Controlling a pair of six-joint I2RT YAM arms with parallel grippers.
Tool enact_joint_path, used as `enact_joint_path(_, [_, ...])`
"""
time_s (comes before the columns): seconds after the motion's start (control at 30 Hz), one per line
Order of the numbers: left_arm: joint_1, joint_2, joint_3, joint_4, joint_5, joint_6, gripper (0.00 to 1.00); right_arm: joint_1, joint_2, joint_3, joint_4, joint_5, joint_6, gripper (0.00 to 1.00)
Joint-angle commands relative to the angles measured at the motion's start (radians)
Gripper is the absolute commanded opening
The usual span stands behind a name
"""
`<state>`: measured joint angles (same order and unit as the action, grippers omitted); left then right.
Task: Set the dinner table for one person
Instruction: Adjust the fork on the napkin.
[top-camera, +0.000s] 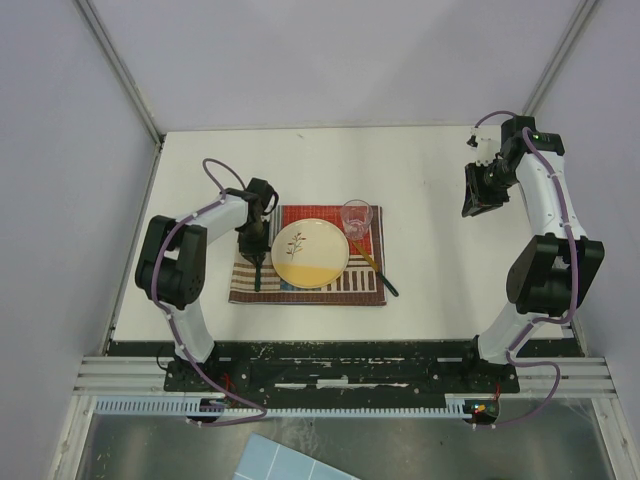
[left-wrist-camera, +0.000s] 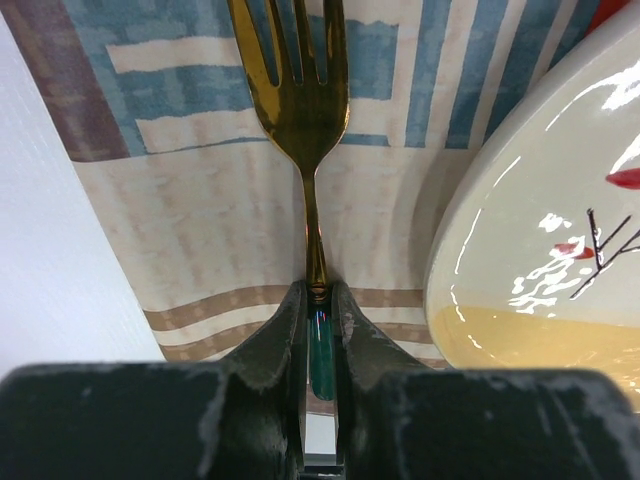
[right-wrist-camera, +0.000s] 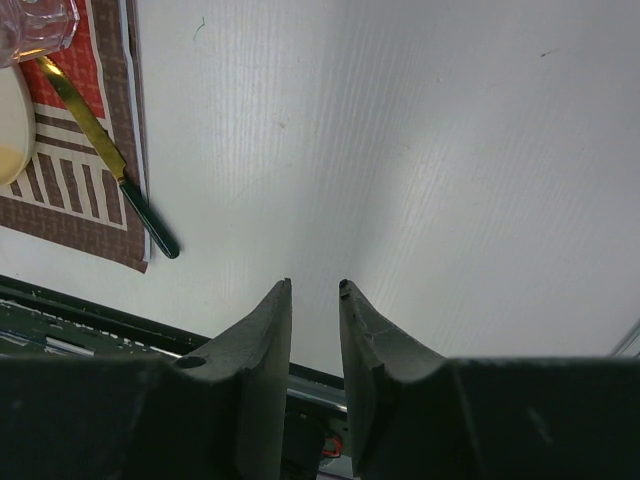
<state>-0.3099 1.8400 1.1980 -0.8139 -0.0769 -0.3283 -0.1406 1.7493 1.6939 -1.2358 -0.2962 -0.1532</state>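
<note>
The left tool (left-wrist-camera: 320, 300) clenches the green handle of the gold fork (left-wrist-camera: 300, 90) on the striped placemat (left-wrist-camera: 220, 220) beside the plate (left-wrist-camera: 540, 250), while the right tool (right-wrist-camera: 315, 290) hangs slightly parted and empty over the white surface (right-wrist-camera: 450, 150) that carries them all.

White dinner table (top-camera: 430, 180) w/ striped placemat (top-camera: 340, 287) flat on it, left-centre; knife (top-camera: 380, 272) handle tip off mat

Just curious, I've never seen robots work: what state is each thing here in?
Plate: flat on placemat, empty.
Glass: upright, looks empty.
Knife: lying right of plate.
Left gripper: shut on fork.
Fork: gripped by handle, left of plate.
Right gripper: open, empty.
</note>
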Motion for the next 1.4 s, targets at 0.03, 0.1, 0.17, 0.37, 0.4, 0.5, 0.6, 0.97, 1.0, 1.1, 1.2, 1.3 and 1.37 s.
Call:
enact_joint_path(0.03, [0.008, 0.022, 0.044, 0.01, -0.034, 0.008, 0.03, -0.005, -0.019, 0.031, 0.003, -0.018, 0.007, 0.33])
enact_joint_path(0.1, [0.007, 0.022, 0.044, 0.016, -0.044, 0.011, 0.03, -0.005, -0.02, 0.032, 0.002, -0.018, 0.005, 0.33])
enact_joint_path(0.17, [0.008, 0.024, 0.046, 0.018, -0.044, 0.012, 0.03, -0.005, -0.02, 0.032, 0.002, -0.018, 0.004, 0.33])
enact_joint_path(0.37, [0.007, 0.033, 0.051, 0.018, -0.046, 0.023, 0.03, -0.006, -0.018, 0.039, 0.0, -0.026, 0.004, 0.34])
enact_joint_path(0.4, [0.008, 0.034, 0.051, 0.018, -0.046, 0.026, 0.03, -0.005, -0.017, 0.041, -0.001, -0.027, 0.004, 0.34])
enact_joint_path(0.5, [0.007, 0.037, 0.058, 0.011, -0.03, 0.046, 0.05, -0.006, -0.017, 0.04, -0.006, -0.033, 0.004, 0.34])
enact_joint_path(0.6, [0.008, 0.036, 0.069, 0.0, -0.014, 0.059, 0.25, -0.005, -0.025, 0.03, -0.007, -0.041, 0.0, 0.36])
enact_joint_path(0.97, [0.006, 0.023, 0.149, -0.111, -0.031, 0.143, 0.41, -0.005, -0.043, 0.015, -0.016, -0.061, -0.008, 0.37])
enact_joint_path(1.0, [0.006, 0.02, 0.167, -0.128, -0.043, 0.149, 0.42, -0.006, -0.044, 0.015, -0.019, -0.064, -0.007, 0.37])
enact_joint_path(1.1, [0.006, -0.001, 0.224, -0.16, -0.07, 0.179, 0.42, -0.006, -0.051, 0.021, -0.032, -0.089, -0.003, 0.37])
enact_joint_path(1.2, [0.008, -0.028, 0.294, -0.163, -0.114, 0.206, 0.42, -0.004, -0.058, 0.019, -0.061, -0.163, 0.002, 0.37])
enact_joint_path(1.3, [0.015, -0.043, 0.35, -0.151, -0.136, 0.214, 0.42, 0.01, -0.066, -0.032, -0.085, -0.191, -0.009, 0.36])
enact_joint_path(1.37, [0.022, -0.048, 0.382, -0.138, -0.131, 0.216, 0.42, 0.034, -0.073, -0.078, -0.125, -0.199, -0.053, 0.35])
